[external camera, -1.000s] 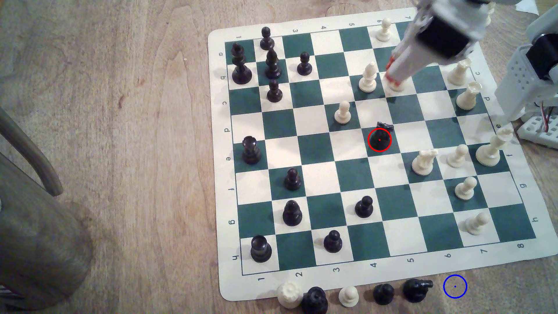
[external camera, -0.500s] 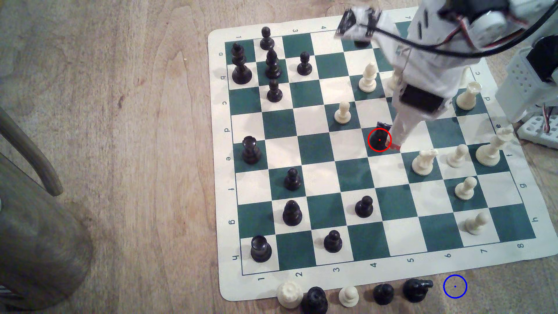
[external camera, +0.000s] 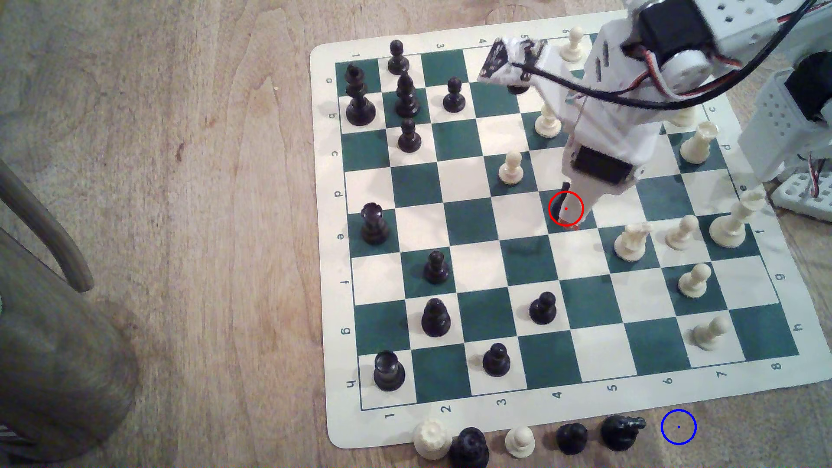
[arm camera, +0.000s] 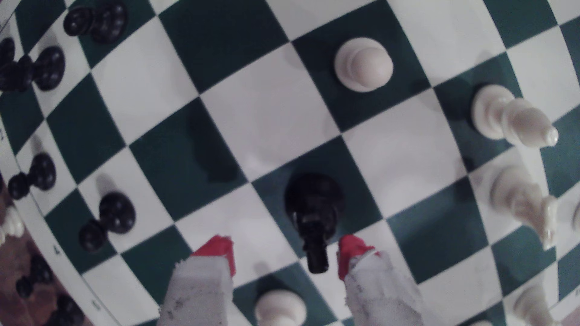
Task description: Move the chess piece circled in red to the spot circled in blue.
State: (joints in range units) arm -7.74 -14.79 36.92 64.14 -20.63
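The tool (arm camera: 285, 255) stands released, its red-tipped fingers (arm camera: 219, 250) straddling the knight (arm camera: 314, 203) on its dark square; the ring (external camera: 678, 426) lies on the worktop, nearer and to the exterior view's right.

We observe the gripper (external camera: 571, 222) lowered onto the red-ringed black knight (external camera: 561, 208), largely covering it. The blue ring (external camera: 678, 426) lies well apart from it, off the board (external camera: 531, 265) on bare wood.

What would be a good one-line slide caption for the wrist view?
Open red-tipped gripper straddles the black knight on its dark green square, not yet closed.
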